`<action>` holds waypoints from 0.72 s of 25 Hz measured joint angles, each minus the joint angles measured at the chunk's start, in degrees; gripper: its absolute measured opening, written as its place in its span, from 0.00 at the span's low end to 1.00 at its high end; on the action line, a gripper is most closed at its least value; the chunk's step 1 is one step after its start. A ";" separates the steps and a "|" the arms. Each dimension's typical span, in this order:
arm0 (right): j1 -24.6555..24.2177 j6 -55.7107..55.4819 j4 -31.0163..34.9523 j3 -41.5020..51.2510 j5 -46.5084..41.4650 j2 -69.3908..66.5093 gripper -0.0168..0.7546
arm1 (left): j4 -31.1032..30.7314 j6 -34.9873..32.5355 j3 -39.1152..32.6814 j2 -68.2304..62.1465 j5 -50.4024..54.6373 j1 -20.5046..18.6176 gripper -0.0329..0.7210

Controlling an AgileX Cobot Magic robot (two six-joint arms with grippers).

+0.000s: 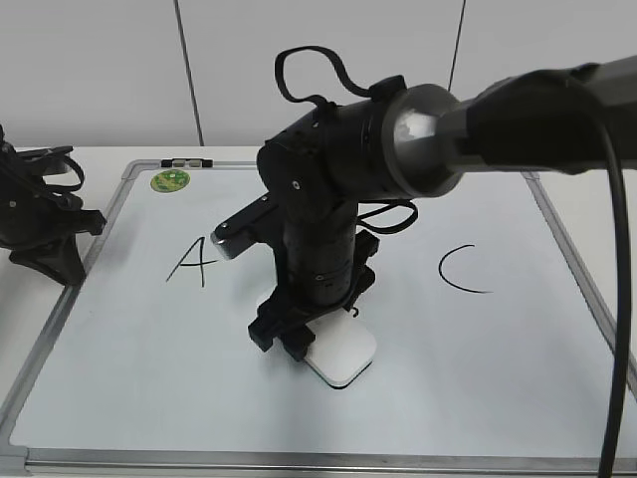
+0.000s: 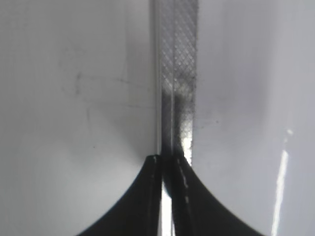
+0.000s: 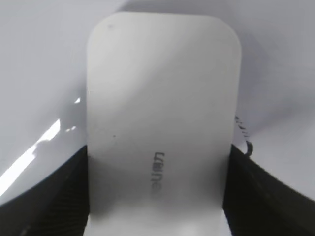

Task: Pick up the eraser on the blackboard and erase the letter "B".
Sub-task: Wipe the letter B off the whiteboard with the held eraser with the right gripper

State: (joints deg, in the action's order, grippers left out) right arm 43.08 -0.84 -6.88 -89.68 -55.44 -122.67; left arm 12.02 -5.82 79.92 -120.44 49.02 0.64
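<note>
The white eraser [image 1: 343, 355] lies flat on the blackboard [image 1: 478, 378], near its middle. My right gripper [image 1: 289, 339] reaches in from the right and is shut on the eraser's sides. In the right wrist view the eraser [image 3: 160, 98] fills the space between the two black fingers of my right gripper [image 3: 157, 196], with grey lettering on top. The letter "B" is mostly hidden behind the arm; only a short black stroke [image 3: 243, 137] shows beside the eraser. My left gripper [image 1: 60, 254] is shut and empty at the board's left frame [image 2: 178, 59], its tips [image 2: 167, 160] together.
A black "A" [image 1: 192, 261] is left of the arm and a black "C" [image 1: 460, 269] right of it. A round green magnet [image 1: 170, 181] and a small black clip [image 1: 187, 161] sit at the board's top left. The right arm's cable hangs at the far right.
</note>
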 joint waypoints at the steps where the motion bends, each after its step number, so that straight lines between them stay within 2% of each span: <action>1: -0.14 0.00 -0.09 0.00 0.00 0.00 0.75 | 0.00 0.00 0.00 0.00 -0.10 0.00 0.05; 6: -2.52 0.00 -1.45 0.00 0.00 0.00 0.75 | -0.13 0.00 0.00 0.00 -0.10 0.00 0.05; 18: -11.68 0.00 -1.48 -0.13 0.31 0.00 0.75 | -0.13 0.00 0.00 0.00 -0.10 0.00 0.05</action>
State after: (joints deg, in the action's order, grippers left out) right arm 31.40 -0.84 -8.36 -89.80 -55.13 -122.67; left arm 11.89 -5.82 79.92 -120.44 48.91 0.64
